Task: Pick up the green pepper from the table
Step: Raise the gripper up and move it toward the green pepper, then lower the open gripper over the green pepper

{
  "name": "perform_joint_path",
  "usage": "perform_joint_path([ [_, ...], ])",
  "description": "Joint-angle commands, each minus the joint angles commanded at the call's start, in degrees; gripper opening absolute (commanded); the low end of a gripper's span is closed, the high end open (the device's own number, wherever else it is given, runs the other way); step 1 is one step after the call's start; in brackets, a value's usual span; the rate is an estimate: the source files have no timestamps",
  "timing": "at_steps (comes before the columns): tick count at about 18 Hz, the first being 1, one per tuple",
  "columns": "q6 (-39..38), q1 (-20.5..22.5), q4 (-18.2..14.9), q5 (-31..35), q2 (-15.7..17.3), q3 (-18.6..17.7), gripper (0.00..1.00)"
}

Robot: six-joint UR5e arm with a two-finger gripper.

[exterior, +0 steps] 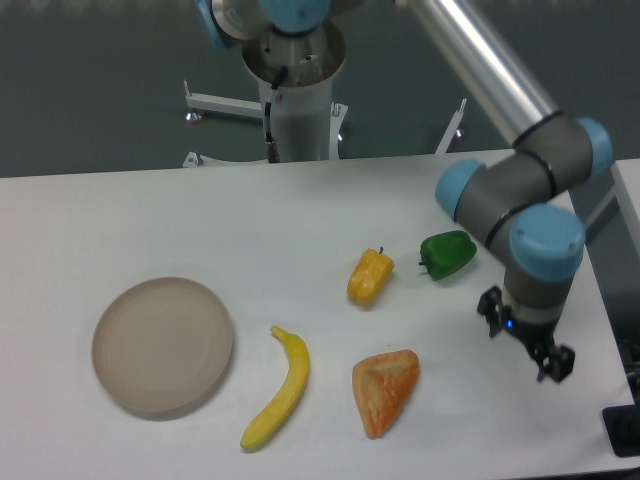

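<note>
The green pepper [447, 254] lies on the white table [150, 215], right of centre, with its stem toward the left. The yellow pepper [369, 277] lies just to its left. My gripper [545, 358] hangs at the right side of the table, below and to the right of the green pepper and well apart from it. Its dark fingers are small and seen from the side. They are open. Nothing shows between them.
An orange wedge-shaped piece [385, 390] lies near the front edge. A yellow banana [279, 388] lies to its left. A round beige plate [163, 346] sits at the front left. The arm's base [297, 90] stands behind the table's far edge.
</note>
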Motion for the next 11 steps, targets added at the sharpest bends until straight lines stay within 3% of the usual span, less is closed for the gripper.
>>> perform_joint_path([
  [4,4.49,3.25,-1.23,-0.62,5.54,-8.44,1.0],
  [11,5.2,4.31,-1.32,-0.88,8.45,-14.69,1.0],
])
